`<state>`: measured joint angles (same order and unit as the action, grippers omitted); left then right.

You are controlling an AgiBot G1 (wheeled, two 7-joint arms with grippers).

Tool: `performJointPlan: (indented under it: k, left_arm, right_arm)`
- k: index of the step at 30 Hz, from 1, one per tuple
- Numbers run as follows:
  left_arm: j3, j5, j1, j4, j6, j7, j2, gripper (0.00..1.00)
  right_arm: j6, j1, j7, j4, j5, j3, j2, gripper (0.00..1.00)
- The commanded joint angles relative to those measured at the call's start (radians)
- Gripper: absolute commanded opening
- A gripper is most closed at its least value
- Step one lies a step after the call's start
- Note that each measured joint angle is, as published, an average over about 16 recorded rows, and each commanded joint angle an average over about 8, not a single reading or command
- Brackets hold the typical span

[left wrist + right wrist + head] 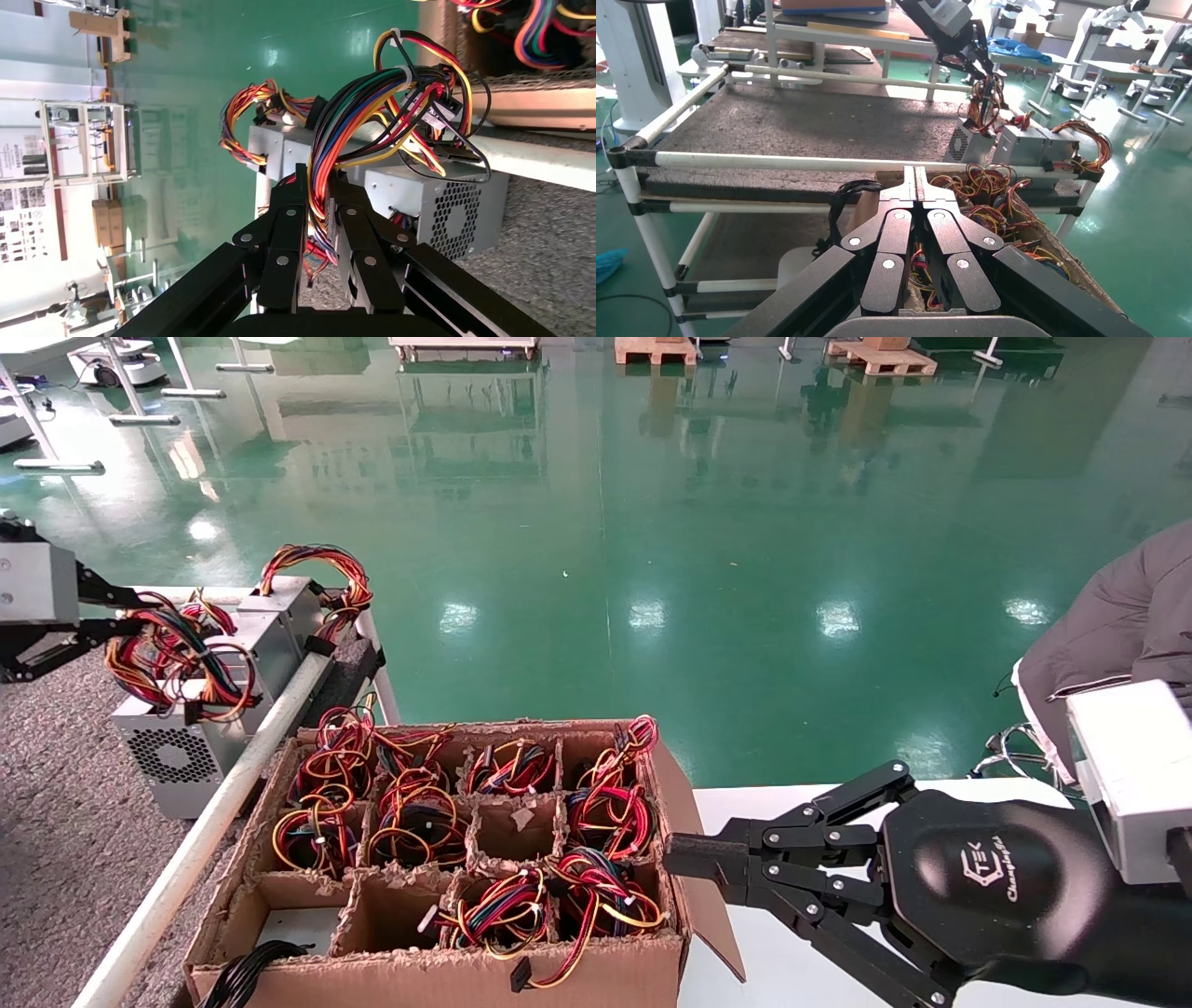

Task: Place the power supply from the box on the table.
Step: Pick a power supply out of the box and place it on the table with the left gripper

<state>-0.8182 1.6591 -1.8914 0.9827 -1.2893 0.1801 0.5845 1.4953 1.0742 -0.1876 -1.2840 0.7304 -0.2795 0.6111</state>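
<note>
The left gripper [320,203] pinches the wire bundle [393,105] of a boxy metal power supply [436,200] standing on the felt table [56,822]. The right gripper [694,864], fingers pressed together, hangs beside the ragged cardboard box [596,971].

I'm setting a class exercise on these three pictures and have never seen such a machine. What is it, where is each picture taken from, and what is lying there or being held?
This is a two-armed robot, and each arm ends in a black end effector. The wide picture comes from a camera on its head; the other two come from cameras on its wrists.

The left end effector is shut on the coloured wire bundle of a power supply, a silver metal unit with a vent grille. That unit sits on the grey felt-topped table, beside other power supplies.

Next to the table stands the cardboard box, divided into cells, most holding coloured wire bundles and a few looking empty.

The right end effector is shut, holds nothing, and sits just beside the box over a white tabletop.
</note>
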Motion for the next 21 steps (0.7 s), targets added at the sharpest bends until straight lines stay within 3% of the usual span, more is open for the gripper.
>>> performJointPlan:
  k: [1,12,13,19,21]
  left_arm:
    - [-0.003,-0.011,0.003,0.004,-0.004,0.001,-0.005,0.00]
    - [-0.009,-0.028,0.006,0.028,-0.015,-0.011,-0.017,0.03]
    - [-0.010,-0.029,0.006,0.030,-0.015,-0.013,-0.018,0.09]
    - [-0.011,-0.029,0.010,0.042,-0.014,-0.025,-0.022,0.84]
    - [-0.012,-0.028,0.011,0.046,-0.013,-0.029,-0.023,1.00]
  right_arm:
    - [0.000,0.000,0.000,0.000,0.000,0.000,0.000,0.00]
    - [0.000,0.000,0.000,0.000,0.000,0.000,0.000,0.00]
    - [0.000,0.000,0.000,0.000,0.000,0.000,0.000,0.00]
    - [0.000,0.000,0.000,0.000,0.000,0.000,0.000,0.00]
    - [0.000,0.000,0.000,0.000,0.000,0.000,0.000,0.00]
